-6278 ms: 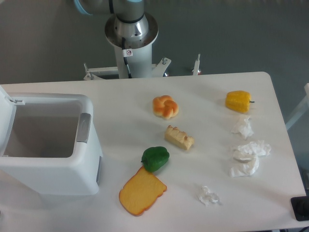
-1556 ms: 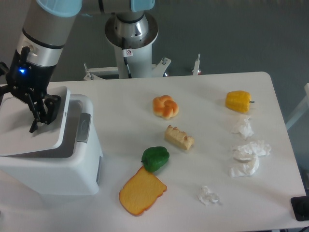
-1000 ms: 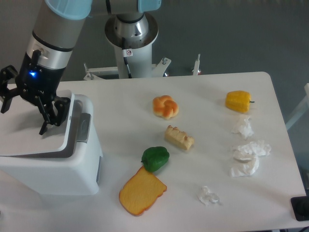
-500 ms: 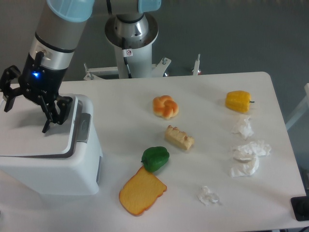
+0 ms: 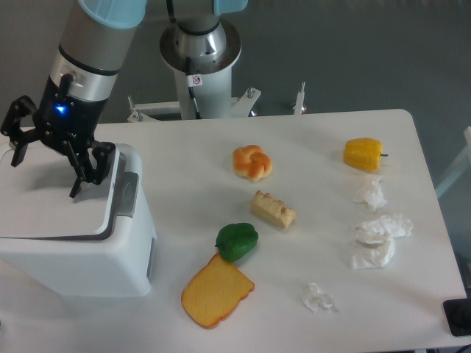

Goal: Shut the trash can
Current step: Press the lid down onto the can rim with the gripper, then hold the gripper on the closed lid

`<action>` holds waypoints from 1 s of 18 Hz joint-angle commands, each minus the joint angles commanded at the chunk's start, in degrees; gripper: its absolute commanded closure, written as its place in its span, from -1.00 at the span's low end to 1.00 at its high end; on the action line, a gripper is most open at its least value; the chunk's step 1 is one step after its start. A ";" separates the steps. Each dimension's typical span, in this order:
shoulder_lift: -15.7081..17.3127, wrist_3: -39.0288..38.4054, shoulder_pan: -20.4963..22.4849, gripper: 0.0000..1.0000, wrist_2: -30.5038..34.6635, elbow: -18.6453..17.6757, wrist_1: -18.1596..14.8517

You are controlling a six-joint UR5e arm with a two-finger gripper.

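The trash can [image 5: 81, 254] is a large white boxy bin at the left of the table. Its flat white lid [image 5: 51, 209] lies down flat over the opening, and the grey latch tab [image 5: 129, 195] sits on its right side. My gripper [image 5: 45, 170] is at the lid's rear part with its fingers [image 5: 82, 174] spread wide and nothing between them. A fingertip appears to be touching the lid.
To the right of the bin lie a green pepper [image 5: 236, 242], a bread slice [image 5: 216, 291], a sponge-like cake piece [image 5: 273, 209], an orange pastry [image 5: 252, 162], a yellow pepper [image 5: 363, 154] and several crumpled tissues [image 5: 377, 235]. The robot base [image 5: 200, 66] stands behind the table.
The open lid was swung down onto the bin. Over the last second it settled flat, and my gripper stayed open and moved down and slightly right.
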 joint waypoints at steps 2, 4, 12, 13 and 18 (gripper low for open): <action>0.00 0.09 0.00 -1.00 0.09 0.00 0.00; 0.00 0.09 0.00 -1.00 0.35 0.00 0.00; -0.35 0.70 -0.09 -1.00 1.23 0.44 0.00; -0.44 0.70 -0.09 -1.00 1.32 0.44 0.00; -0.70 0.70 -0.09 -1.00 1.58 0.53 0.09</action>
